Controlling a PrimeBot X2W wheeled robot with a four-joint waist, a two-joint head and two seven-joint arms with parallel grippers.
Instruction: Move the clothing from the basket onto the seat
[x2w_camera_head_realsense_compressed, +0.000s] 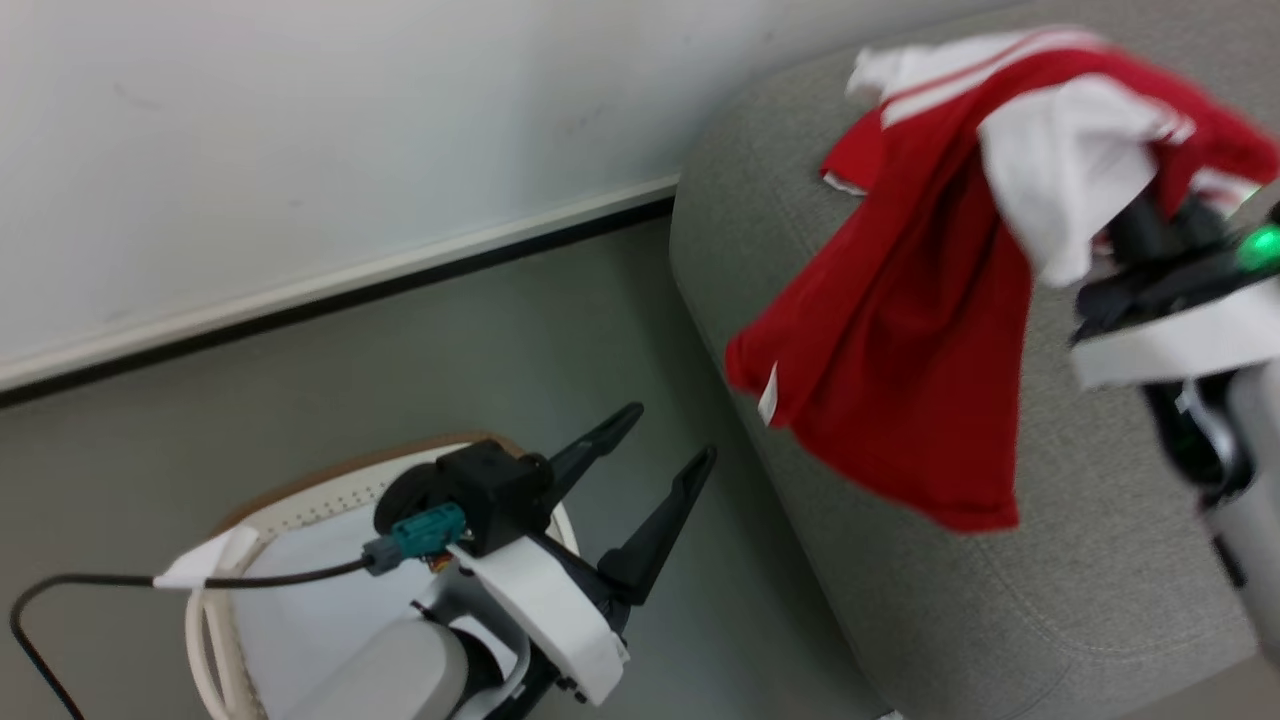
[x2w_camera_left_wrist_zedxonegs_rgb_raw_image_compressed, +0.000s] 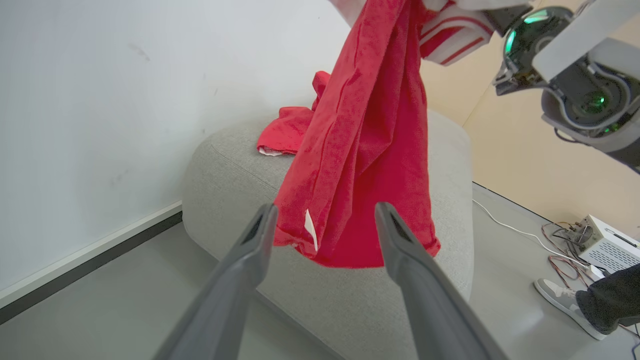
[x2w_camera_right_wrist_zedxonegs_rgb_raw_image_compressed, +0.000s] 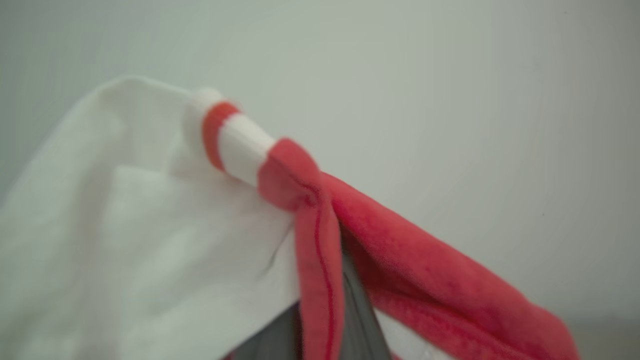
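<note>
Red clothing (x2w_camera_head_realsense_compressed: 900, 330) with white patches and stripes hangs from my right gripper (x2w_camera_head_realsense_compressed: 1135, 235), which is shut on its upper edge above the grey seat (x2w_camera_head_realsense_compressed: 1000, 600). In the right wrist view the fingers (x2w_camera_right_wrist_zedxonegs_rgb_raw_image_compressed: 360, 305) pinch red and white fabric (x2w_camera_right_wrist_zedxonegs_rgb_raw_image_compressed: 310, 200). I cannot tell whether the hem touches the seat. Another red garment (x2w_camera_left_wrist_zedxonegs_rgb_raw_image_compressed: 290, 135) lies on the seat (x2w_camera_left_wrist_zedxonegs_rgb_raw_image_compressed: 230, 165) behind the hanging one (x2w_camera_left_wrist_zedxonegs_rgb_raw_image_compressed: 360, 150). My left gripper (x2w_camera_head_realsense_compressed: 665, 440) is open with nothing in it, above the floor between the basket (x2w_camera_head_realsense_compressed: 300, 500) and the seat. My left arm covers much of the basket, where white lining shows.
A white wall with a dark baseboard (x2w_camera_head_realsense_compressed: 350, 290) runs behind the basket and seat. In the left wrist view, a person's shoe (x2w_camera_left_wrist_zedxonegs_rgb_raw_image_compressed: 555, 295) stands on the floor beyond the seat. Beside it are a white box (x2w_camera_left_wrist_zedxonegs_rgb_raw_image_compressed: 607, 245) and loose cables (x2w_camera_left_wrist_zedxonegs_rgb_raw_image_compressed: 510, 225).
</note>
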